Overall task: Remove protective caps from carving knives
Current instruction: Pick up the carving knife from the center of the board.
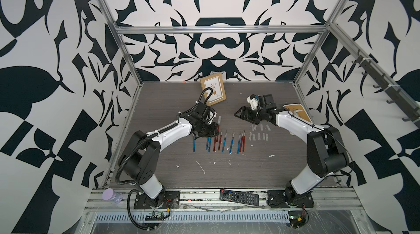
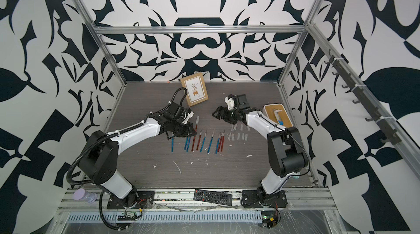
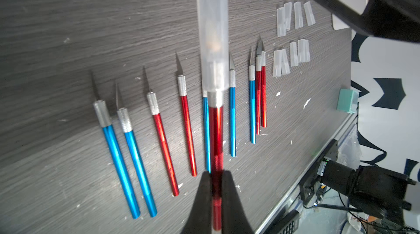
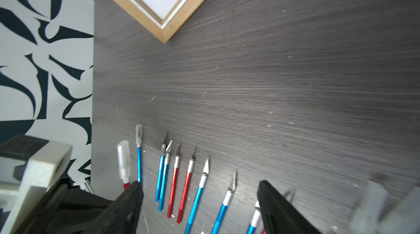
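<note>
My left gripper (image 3: 216, 173) is shut on the handle of a red carving knife (image 3: 216, 135), held above the table. Its blade end still wears a translucent protective cap (image 3: 212, 30). In both top views this knife (image 1: 218, 128) (image 2: 196, 129) points toward the back wall. Several bare-bladed blue and red carving knives (image 1: 225, 140) (image 2: 204, 140) lie in a row on the table. One blue knife (image 4: 139, 167) at the row's left end still carries a cap (image 4: 138, 136). Several loose caps (image 1: 259, 133) (image 3: 293, 37) lie to the right of the row. My right gripper (image 1: 239, 113) (image 4: 200, 185) hovers open and holds nothing, behind the right part of the row.
A wooden picture frame (image 1: 213, 89) leans at the back centre. A wooden tray (image 1: 295, 111) sits at the right wall behind the right arm. A black remote (image 1: 239, 197) and a purple-lidded bottle (image 1: 111, 195) rest on the front rail. White flecks dot the table front.
</note>
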Robot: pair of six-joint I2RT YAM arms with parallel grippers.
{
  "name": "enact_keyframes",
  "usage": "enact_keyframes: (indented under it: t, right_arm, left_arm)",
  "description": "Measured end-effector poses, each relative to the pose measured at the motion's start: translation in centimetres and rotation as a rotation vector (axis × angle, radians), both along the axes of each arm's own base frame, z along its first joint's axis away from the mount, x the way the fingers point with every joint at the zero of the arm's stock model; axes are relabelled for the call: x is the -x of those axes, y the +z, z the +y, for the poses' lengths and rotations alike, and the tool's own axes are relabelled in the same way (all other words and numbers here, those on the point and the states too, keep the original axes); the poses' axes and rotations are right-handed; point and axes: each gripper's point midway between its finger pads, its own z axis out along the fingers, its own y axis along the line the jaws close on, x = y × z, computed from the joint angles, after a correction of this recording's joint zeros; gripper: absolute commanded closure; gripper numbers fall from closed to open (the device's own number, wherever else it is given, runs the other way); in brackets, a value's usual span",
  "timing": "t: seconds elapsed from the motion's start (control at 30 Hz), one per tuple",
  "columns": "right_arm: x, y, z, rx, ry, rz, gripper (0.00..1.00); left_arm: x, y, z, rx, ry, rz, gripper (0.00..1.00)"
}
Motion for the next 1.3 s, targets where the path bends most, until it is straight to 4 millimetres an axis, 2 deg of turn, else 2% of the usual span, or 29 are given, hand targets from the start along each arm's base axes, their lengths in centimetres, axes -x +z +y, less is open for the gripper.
enact_keyframes:
  t: [0.23, 0.47, 0.63, 1.0, 1.3]
  right_arm:
    - [0.2, 1.9, 5.0, -0.081, 0.088, -0.042, 0.35]
    - [0.4, 0.5, 7.6, -0.103, 0.122, 0.0, 0.48]
    - [0.6, -0.3, 8.4, -0.112, 0.125, 0.028, 0.57]
    - [0.7, 0.2, 9.7, -0.147, 0.125, 0.029, 0.7]
    - [0.8, -1.6, 10.4, -0.152, 0.117, 0.083, 0.82]
  left_arm:
    - [-0.2, 0.1, -0.3, 0.014, 0.002, -0.002, 1.0]
    - [-0.3, 0.1, -0.3, 0.015, 0.002, -0.003, 1.0]
    - [-0.3, 0.1, -0.3, 0.015, 0.001, -0.004, 1.0]
    - [-0.3, 0.1, -0.3, 0.013, 0.0, -0.006, 1.0]
    - [-0.3, -0.2, 0.0, -0.005, 0.004, -0.007, 1.0]
